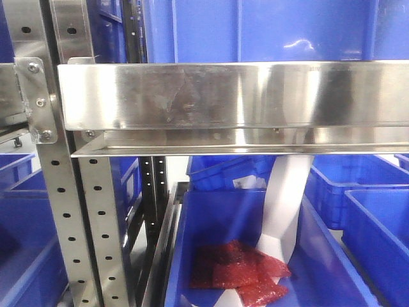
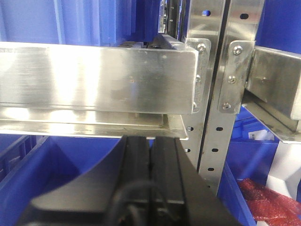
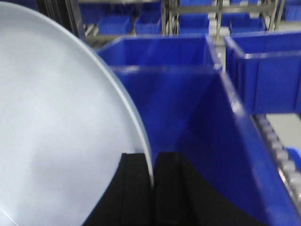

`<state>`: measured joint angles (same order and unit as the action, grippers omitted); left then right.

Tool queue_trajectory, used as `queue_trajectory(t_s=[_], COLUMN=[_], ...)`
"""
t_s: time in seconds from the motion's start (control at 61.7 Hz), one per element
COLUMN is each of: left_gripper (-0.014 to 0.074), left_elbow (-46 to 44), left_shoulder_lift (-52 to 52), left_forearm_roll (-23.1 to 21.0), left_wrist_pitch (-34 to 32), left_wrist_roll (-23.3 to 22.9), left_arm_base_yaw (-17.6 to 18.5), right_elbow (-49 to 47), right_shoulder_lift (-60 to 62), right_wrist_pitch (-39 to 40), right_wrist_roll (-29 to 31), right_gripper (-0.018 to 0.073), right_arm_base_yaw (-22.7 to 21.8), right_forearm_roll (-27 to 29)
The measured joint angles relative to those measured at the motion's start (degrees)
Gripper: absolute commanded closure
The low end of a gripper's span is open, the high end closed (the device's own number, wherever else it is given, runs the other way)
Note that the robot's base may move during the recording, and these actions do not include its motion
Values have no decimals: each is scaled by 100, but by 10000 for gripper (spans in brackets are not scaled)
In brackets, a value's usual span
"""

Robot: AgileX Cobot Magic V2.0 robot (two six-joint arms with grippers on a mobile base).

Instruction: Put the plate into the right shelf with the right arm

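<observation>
In the right wrist view the white plate [image 3: 56,132] fills the left half, standing on edge. My right gripper [image 3: 153,165] is shut on its rim, one black finger on each side. The plate hangs over a large blue bin [image 3: 197,108]. The right shelf shows in the front view as a steel beam [image 1: 230,96] with perforated uprights [image 1: 64,217]. Neither the plate nor the right gripper can be made out in the front view. My left gripper [image 2: 150,146] is shut and empty, just below the shelf's steel beam [image 2: 94,80].
A blue bin [image 1: 211,224] under the beam holds red bags [image 1: 239,272] and a white strip [image 1: 284,198] that I cannot identify. More blue bins [image 1: 377,217] stand to the right and above. The red bags also show in the left wrist view [image 2: 268,202].
</observation>
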<state>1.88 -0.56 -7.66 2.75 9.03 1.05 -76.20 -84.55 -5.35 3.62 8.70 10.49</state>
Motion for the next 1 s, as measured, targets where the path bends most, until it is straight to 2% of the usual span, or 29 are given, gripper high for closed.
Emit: queue_trajectory(t_s=[0.178,0.373,0.437,0.502,0.68,0.729,0.875,1.004], left_gripper=[724,724,724,724,724,724,724,724], left_elbow=[0,0,0,0,0,0,0,0], left_shoulder_lift=[0,0,0,0,0,0,0,0], left_forearm_roll=[0,0,0,0,0,0,0,0], left_wrist_pitch=[0,0,0,0,0,0,0,0], left_wrist_roll=[0,0,0,0,0,0,0,0], left_arm_base_yaw=[0,0,0,0,0,0,0,0], right_elbow=[-8,-21,-21,-21,-21,-21,-33,18], right_shoulder_lift=[-79,-79,-79,-52,260,359,522,684], right_wrist_pitch=[0,24,69,70,-86,-144,-469,-1103], right_wrist_roll=[-4,-4,-4,-4,-4,-4,-4,-13], right_gripper=[137,115,131,199,524,501,505,505], right_arm_base_yaw=[238,330,330,330,330,330,170,-53], right_forearm_roll=[0,0,10,7,7,13,21,21])
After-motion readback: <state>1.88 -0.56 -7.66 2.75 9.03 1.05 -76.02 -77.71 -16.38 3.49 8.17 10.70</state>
